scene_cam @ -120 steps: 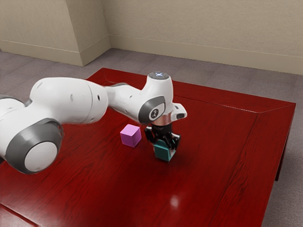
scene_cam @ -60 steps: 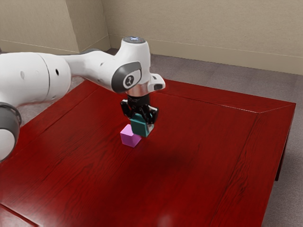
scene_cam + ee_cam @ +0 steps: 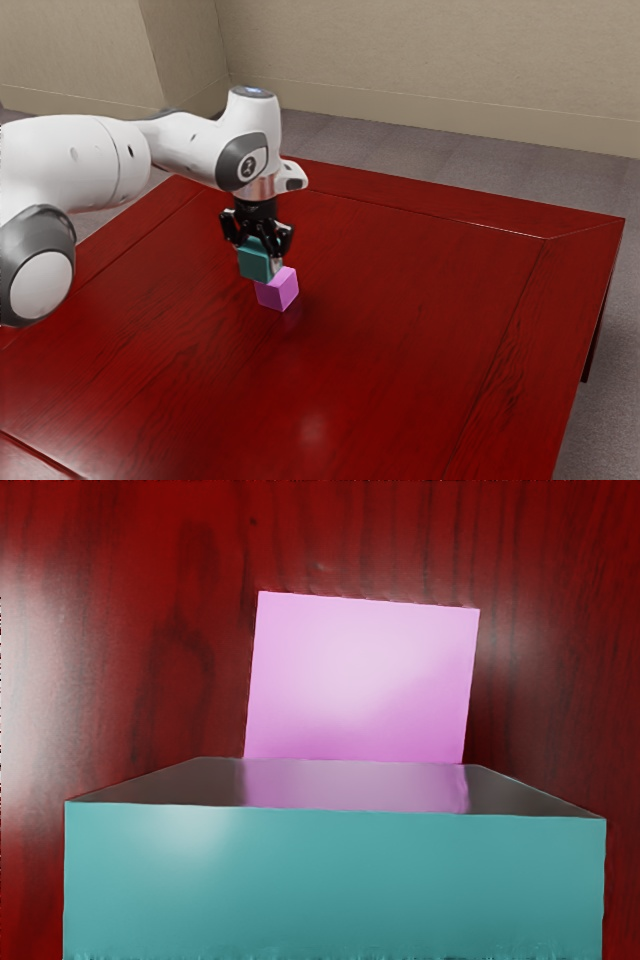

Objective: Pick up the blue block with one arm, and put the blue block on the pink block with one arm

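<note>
The black fingers (image 3: pixel 257 248) are clenched on the blue block (image 3: pixel 255 263), gripping it from two sides and holding it off the desk (image 3: pixel 450 330). The block looks teal and hangs upright under the hand. The white arm (image 3: pixel 120 165) reaches in from the exterior view's left and bends down to it. The pink block (image 3: pixel 277 289) rests on the desk just below the blue block and slightly toward the exterior view's right. It sits nearer the desk's far left corner than its right edge, well in from every edge. The blue block's lower edge overlaps the pink block's top in the exterior view, and whether they touch cannot be told. In the wrist view the blue block (image 3: pixel 335 880) sits close under the hand, with the pink block (image 3: pixel 360 675) showing past its far edge on the red wood of the desk (image 3: pixel 120 630).
</note>
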